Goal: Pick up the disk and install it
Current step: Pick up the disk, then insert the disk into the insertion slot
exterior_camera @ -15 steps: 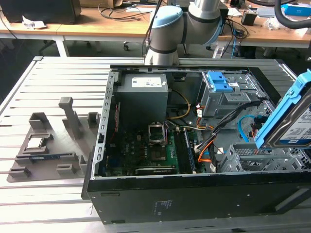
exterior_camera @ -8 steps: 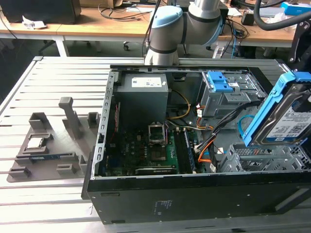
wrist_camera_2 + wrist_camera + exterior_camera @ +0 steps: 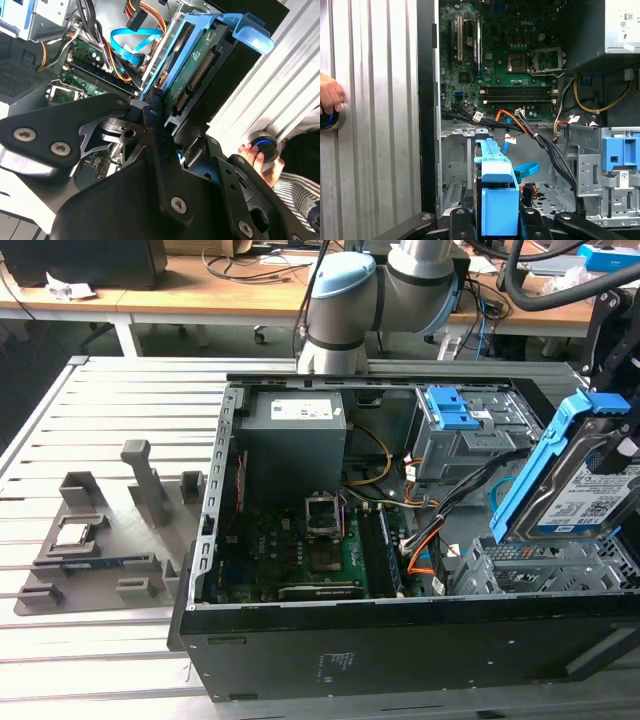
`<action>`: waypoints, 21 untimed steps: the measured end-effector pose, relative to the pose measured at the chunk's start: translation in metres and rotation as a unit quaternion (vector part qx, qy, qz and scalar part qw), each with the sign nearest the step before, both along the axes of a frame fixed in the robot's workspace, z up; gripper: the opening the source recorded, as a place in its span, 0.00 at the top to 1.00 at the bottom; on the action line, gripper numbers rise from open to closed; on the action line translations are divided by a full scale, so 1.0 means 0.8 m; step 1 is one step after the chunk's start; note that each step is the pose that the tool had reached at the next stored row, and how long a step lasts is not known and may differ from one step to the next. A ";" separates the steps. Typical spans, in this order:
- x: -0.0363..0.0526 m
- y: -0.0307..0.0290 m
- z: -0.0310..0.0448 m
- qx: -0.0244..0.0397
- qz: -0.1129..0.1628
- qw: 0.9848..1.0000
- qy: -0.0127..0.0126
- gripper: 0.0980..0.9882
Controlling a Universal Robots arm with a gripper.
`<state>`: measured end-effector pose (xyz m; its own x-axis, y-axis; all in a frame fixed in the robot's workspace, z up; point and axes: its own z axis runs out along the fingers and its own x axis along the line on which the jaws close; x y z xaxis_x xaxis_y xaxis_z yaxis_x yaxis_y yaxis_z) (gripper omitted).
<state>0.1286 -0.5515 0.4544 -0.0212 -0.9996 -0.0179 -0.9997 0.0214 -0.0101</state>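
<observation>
One disk (image 3: pixel 585 490) (silver-grey, in its blue carrier frame) hangs tilted over the one open computer case (image 3: pixel 400 650), above the perforated metal bay (image 3: pixel 540 565) at the exterior view's right and apart from the one grey drive cage (image 3: pixel 465 445) with its blue latch (image 3: pixel 452 408). The single gripper (image 3: pixel 495 222) is clamped on the disk, with two black fingers (image 3: pixel 460 222) pressing the frame from either side. The case also holds one power supply (image 3: pixel 295 435) and one motherboard (image 3: pixel 290 550); on the slatted table (image 3: pixel 100 420) one person's hand (image 3: pixel 329 95) rests on one blue-lit button (image 3: pixel 326 120).
</observation>
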 end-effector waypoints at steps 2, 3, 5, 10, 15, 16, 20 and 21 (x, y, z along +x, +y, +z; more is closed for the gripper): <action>0.000 0.0000 0.0000 0.000 0.000 1.000 0.000 0.70; 0.000 0.0000 0.0000 0.000 0.000 1.000 0.000 0.70; 0.000 0.0001 0.0000 0.000 0.000 1.000 0.000 0.70; 0.000 0.0001 -0.0020 -0.002 -0.030 1.000 0.000 0.70; -0.001 0.0001 -0.0113 -0.002 -0.010 1.000 0.000 0.70; -0.001 0.0001 -0.0132 -0.002 -0.008 1.000 0.000 0.70; -0.001 0.0001 -0.0230 -0.002 -0.005 1.000 0.000 0.70; -0.001 0.0001 -0.0251 -0.002 -0.005 1.000 0.000 0.70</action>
